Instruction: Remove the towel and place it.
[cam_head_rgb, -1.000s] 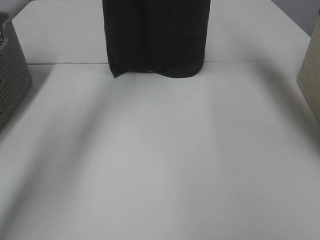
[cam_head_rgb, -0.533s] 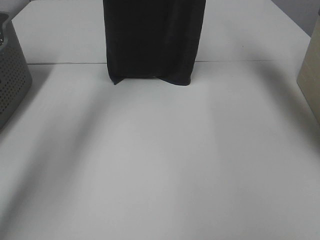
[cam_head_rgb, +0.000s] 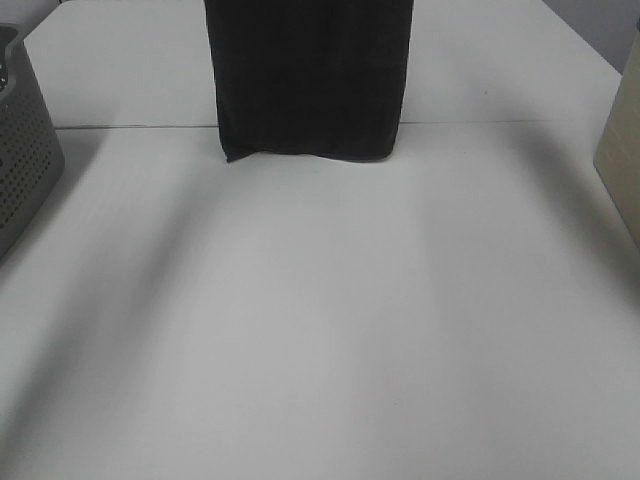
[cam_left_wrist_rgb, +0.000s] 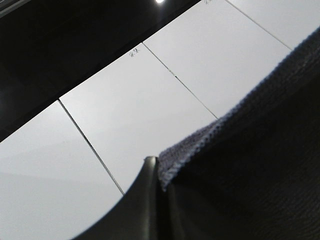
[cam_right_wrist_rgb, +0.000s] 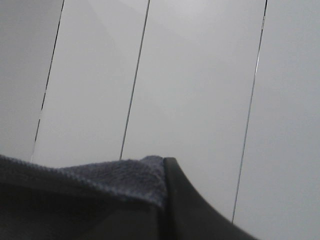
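The dark charcoal towel (cam_head_rgb: 310, 80) hangs straight down from above the top of the exterior high view. Its lower hem sits just above or on the white table (cam_head_rgb: 320, 320) at the far middle. Neither gripper shows in that view. In the left wrist view my left gripper (cam_left_wrist_rgb: 161, 187) is shut on a towel edge (cam_left_wrist_rgb: 250, 150), with ceiling panels behind. In the right wrist view my right gripper (cam_right_wrist_rgb: 162, 200) is shut on another towel edge (cam_right_wrist_rgb: 100, 182), also against ceiling panels.
A grey perforated basket (cam_head_rgb: 25, 150) stands at the table's left edge. A beige box (cam_head_rgb: 622, 150) stands at the right edge. A seam (cam_head_rgb: 500, 122) runs across the table at the far side, behind the towel's hem.
The towel's hem dropped a little and narrowed, then rose slightly. Its bottom folds have flattened into a straighter edge.
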